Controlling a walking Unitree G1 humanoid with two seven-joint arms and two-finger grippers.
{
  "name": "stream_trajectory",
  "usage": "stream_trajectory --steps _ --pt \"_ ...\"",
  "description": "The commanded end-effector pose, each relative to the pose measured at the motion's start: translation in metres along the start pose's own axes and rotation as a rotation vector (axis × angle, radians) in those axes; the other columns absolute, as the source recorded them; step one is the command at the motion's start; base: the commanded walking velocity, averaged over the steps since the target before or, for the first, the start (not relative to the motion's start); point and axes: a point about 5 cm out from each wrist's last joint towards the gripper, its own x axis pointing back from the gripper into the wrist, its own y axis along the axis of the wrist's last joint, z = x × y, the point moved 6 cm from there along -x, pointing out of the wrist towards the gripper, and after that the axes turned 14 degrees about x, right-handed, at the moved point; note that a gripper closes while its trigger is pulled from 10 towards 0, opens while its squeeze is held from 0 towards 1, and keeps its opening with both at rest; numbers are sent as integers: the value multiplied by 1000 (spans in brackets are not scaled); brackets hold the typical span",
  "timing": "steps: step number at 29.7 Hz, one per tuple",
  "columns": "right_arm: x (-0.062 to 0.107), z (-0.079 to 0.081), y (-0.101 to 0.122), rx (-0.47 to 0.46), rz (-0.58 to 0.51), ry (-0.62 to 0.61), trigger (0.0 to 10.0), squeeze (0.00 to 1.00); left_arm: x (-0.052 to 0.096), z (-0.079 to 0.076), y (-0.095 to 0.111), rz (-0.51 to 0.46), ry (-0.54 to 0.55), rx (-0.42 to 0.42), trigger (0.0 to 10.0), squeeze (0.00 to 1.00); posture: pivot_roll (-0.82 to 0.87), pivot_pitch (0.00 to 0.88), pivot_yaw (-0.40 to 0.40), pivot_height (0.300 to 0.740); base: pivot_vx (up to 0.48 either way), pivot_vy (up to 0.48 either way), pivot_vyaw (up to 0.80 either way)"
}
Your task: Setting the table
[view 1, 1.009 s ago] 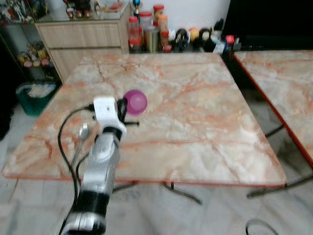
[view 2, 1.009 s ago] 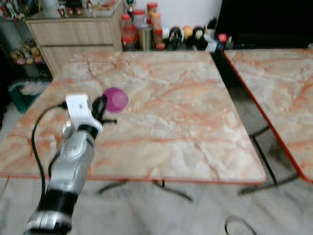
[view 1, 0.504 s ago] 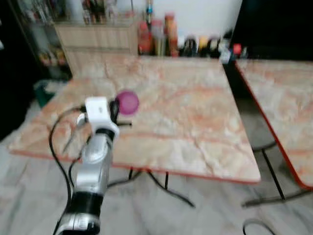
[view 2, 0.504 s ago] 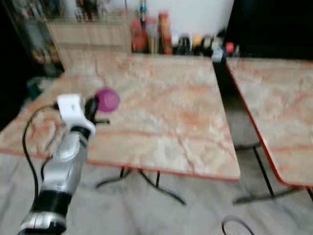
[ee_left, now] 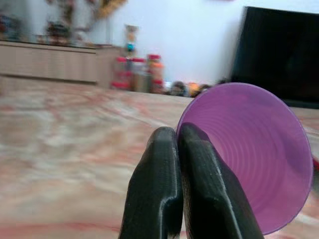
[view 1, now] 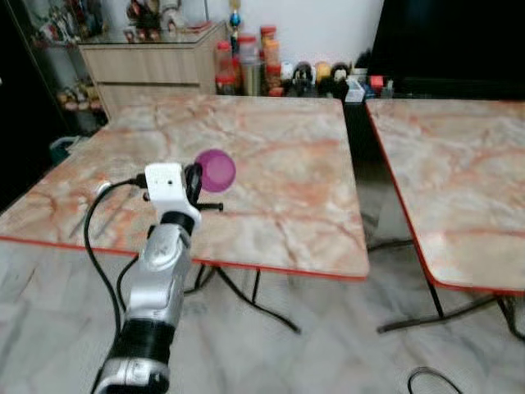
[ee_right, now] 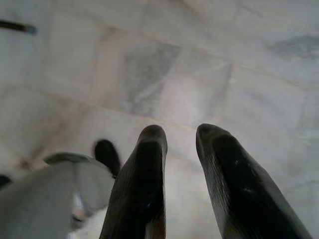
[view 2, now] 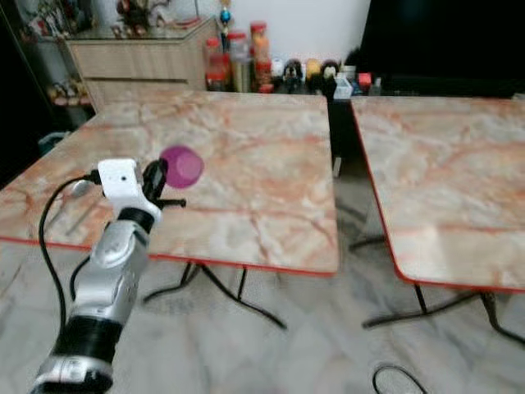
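A purple plastic cup (view 1: 217, 169) hangs tilted above the marble table (view 1: 279, 139). My left gripper (view 1: 195, 182) is shut on the cup's rim; in the left wrist view its two black fingers (ee_left: 159, 189) are pressed together on the edge of the cup (ee_left: 254, 159). A metal spoon (view 2: 75, 190) lies on the table to the left of that arm. My right gripper (ee_right: 180, 132) hangs open over the pale marble floor, with nothing between its fingers.
A second marble table (view 1: 459, 172) stands to the right across a narrow gap. A wooden cabinet (view 1: 156, 66), a row of jars and bottles (view 1: 254, 61) and a dark screen (view 1: 451, 41) stand behind. A black cable (view 1: 435, 379) lies on the floor.
The whole picture has shifted: the camera has backed away, so the table looks farther and more of the right table shows. The left gripper still holds the purple cup.
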Motion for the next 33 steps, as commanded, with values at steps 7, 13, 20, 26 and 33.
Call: stream_trajectory --steps 7,13,20,26,33 --pt "-1 1 8 -27 -12 -1 10000 0 -1 14 12 -25 32 -31 10000 0 14 74 -18 740 244 -296 518" --pt "-1 0 9 -28 -12 -3 10000 0 -1 15 13 -28 40 -31 10000 0 12 82 -23 740 247 -298 0" --pt "-1 -1 10 -40 -18 -9 10000 0 -1 17 15 -32 46 -33 10000 0 10 89 -28 740 246 -303 0" --pt "-1 -2 10 -50 -14 -12 10000 0 -1 17 16 -35 43 -34 10000 0 7 92 -29 740 245 -316 0" --pt "-2 -2 8 -33 3 -11 10000 0 0 16 17 -42 29 -21 10000 0 11 89 -32 740 35 -337 -606"
